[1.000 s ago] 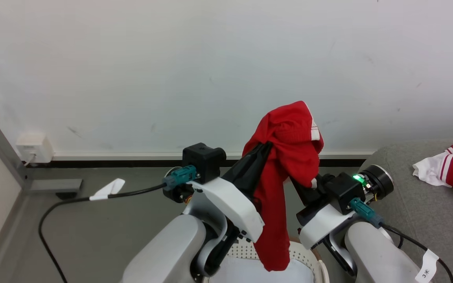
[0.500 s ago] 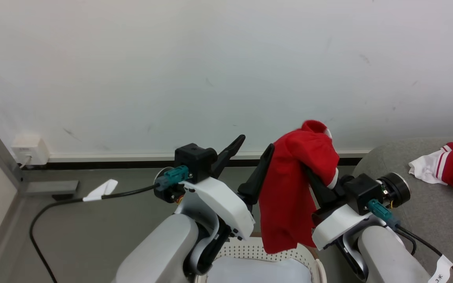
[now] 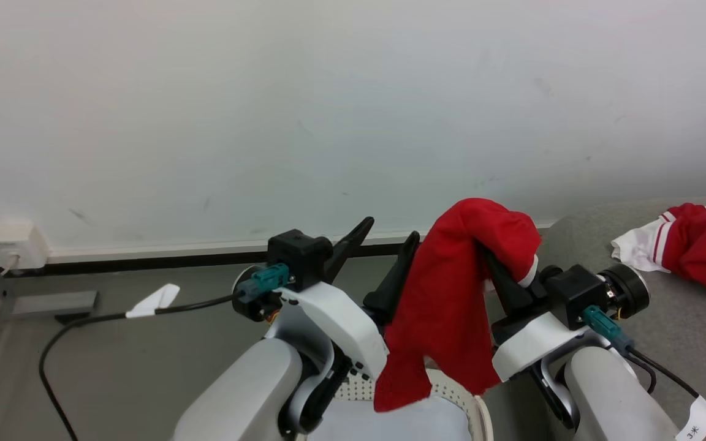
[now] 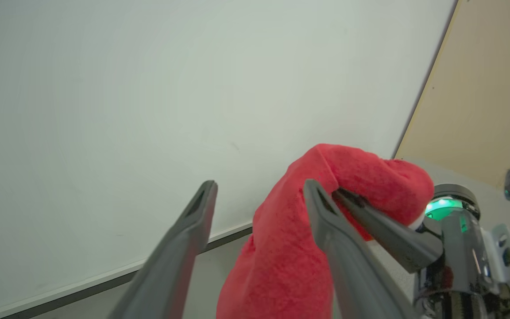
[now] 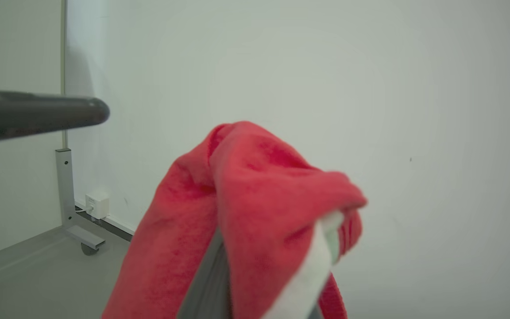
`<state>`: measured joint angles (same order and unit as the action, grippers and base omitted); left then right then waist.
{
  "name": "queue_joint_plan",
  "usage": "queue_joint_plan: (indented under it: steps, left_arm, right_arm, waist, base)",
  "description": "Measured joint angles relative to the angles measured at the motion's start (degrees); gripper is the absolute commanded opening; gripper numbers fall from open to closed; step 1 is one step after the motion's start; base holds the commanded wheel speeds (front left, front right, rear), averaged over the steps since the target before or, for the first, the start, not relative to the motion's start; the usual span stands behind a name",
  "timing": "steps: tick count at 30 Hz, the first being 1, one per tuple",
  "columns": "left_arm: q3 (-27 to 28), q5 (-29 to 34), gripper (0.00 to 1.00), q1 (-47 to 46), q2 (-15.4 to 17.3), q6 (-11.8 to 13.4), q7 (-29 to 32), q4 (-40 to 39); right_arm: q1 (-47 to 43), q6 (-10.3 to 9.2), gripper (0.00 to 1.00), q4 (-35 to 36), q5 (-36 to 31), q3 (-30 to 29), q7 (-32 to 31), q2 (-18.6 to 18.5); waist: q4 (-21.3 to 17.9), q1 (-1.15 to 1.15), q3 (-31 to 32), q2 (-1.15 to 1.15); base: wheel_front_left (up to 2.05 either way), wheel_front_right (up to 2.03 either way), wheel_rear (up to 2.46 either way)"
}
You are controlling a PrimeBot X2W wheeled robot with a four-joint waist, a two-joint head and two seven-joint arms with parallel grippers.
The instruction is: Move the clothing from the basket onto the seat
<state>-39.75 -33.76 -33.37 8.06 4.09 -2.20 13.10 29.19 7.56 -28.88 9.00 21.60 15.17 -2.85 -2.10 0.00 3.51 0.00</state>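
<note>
Clothing, one soft bright red fabric garment (image 3: pixel 451 294), hung from the right gripper (image 3: pixel 503 282), fingers clamped on it, above the oval cream-white perforated basket (image 3: pixel 482 416). It was held high, likely for carrying right to the light grey upholstered seat (image 3: pixel 665 343). The left gripper (image 3: pixel 391 228) gaped wide, empty.

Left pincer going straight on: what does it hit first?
Probably the white wall: the open left pincer frames bare wall, with the red garment hanging just beside it. Depth unclear.
</note>
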Motion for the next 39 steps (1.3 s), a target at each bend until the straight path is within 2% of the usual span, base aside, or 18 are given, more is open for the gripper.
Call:
queue_joint_plan:
  steps: [8, 16, 22, 27, 33, 39]
  left_arm:
    - [-2.0, 1.3, 1.0, 2.5, 1.9, -1.0, -2.0, 0.7]
    - [-4.1, 2.0, 1.0, 4.1, 0.9, -1.9, -5.3, 1.6]
    - [-7.0, 4.7, 1.0, 2.3, 0.2, -3.6, -6.0, 0.7]
    - [-8.6, 7.3, 1.0, -1.7, 1.0, -5.2, -5.2, -1.0]
    - [-8.8, 10.9, 1.0, -8.1, 4.3, -6.6, -3.5, -4.9]
    - [-9.0, 12.9, 1.0, -12.5, 6.3, -7.7, -2.9, -7.6]
  right_arm:
    - [-0.1, 0.0, 0.0, 3.0, -2.4, -3.0, 0.0, -0.2]
    - [-0.4, 0.0, 0.0, 7.8, -2.7, -6.5, 0.0, -3.7]
    - [0.3, 0.0, 0.0, 11.9, 0.6, -11.5, 0.0, -5.3]
    - [4.6, -0.01, 0.0, 15.5, 0.6, -16.6, 0.0, -7.7]
    - [14.6, 0.0, 0.0, 18.7, 0.5, -23.6, -1.1, -10.0]
    - [27.0, 0.0, 0.0, 17.3, 2.2, -33.7, -5.6, -13.8]
  waist:
    - [-5.4, 0.0, -1.2, 0.0]
    - [-12.6, 0.0, -3.1, 0.0]
    - [-16.3, 0.0, -7.7, 0.0]
    - [-16.9, 0.0, -14.9, 0.0]
    - [-16.0, 0.02, -25.6, 0.0]
    - [-14.2, 0.02, -36.1, 0.0]
  base:
    - [0.0, 0.0, 0.0]
    - [0.0, 0.0, 0.0]
    - [0.0, 0.0, 0.0]
    - [0.0, 0.0, 0.0]
    - [0.0, 0.0, 0.0]
    - [0.0, 0.0, 0.0]
